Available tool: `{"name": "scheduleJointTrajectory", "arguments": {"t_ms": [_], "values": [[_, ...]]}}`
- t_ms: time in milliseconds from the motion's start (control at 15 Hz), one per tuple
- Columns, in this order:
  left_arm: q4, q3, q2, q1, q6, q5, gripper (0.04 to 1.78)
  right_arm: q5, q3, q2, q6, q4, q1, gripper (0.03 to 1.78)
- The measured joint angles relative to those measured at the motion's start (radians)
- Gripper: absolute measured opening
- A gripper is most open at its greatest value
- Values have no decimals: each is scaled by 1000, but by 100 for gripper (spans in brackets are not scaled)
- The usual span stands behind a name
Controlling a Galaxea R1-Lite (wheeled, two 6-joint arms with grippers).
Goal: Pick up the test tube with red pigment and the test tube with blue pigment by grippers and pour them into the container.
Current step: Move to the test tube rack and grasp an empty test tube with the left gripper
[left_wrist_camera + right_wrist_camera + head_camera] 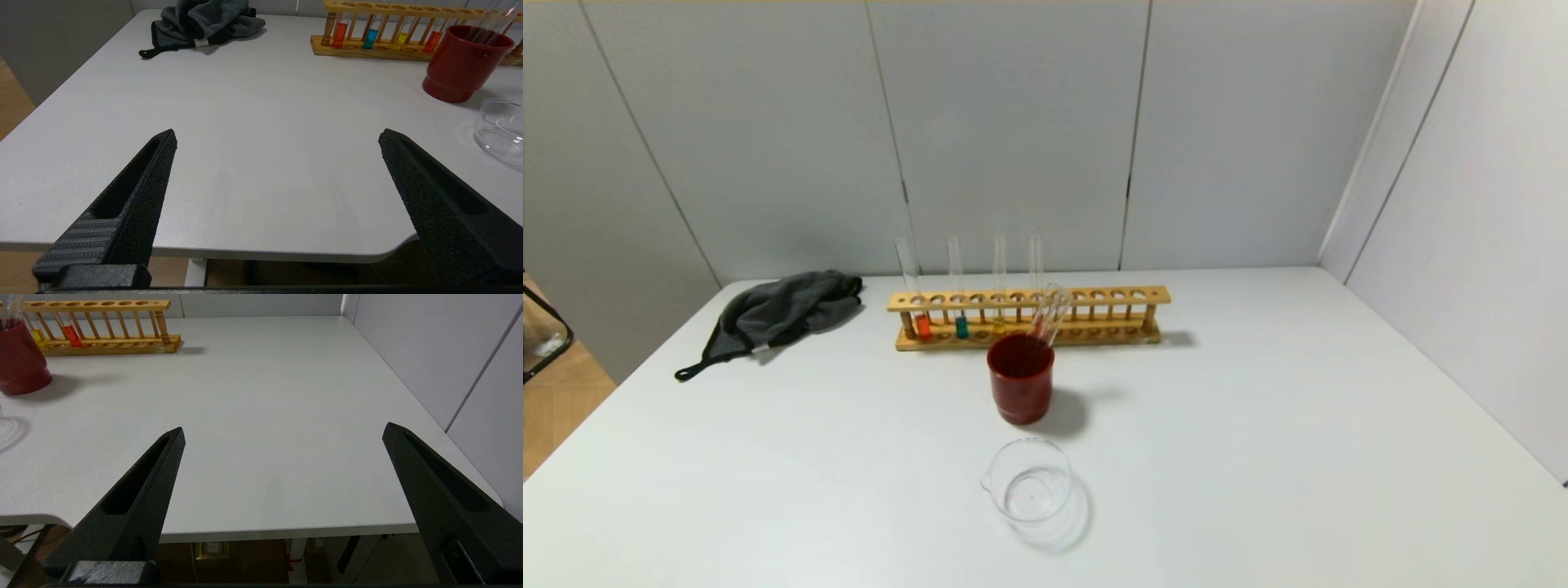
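The test tube with red pigment stands upright at the left end of a wooden rack. Two holes to its right stands the test tube with blue pigment. The container, a low clear beaker, sits empty near the table's front, in front of the rack. My left gripper is open over the table's near left edge, holding nothing. My right gripper is open over the near right edge, also holding nothing. Neither arm shows in the head view.
A dark-red cup with empty glass tubes leaning in it stands between rack and beaker. The rack also holds a yellow-liquid tube and another orange-red one. A grey cloth lies at the back left. Wall panels close the back and right.
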Motion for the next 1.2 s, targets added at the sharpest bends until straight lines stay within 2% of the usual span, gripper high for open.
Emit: {"name": "scheduleJointTrajectory", "arguments": {"t_ms": [1200], "values": [[0,0,0,0,0,0,175,0,0,0,0,0,0,170]]}}
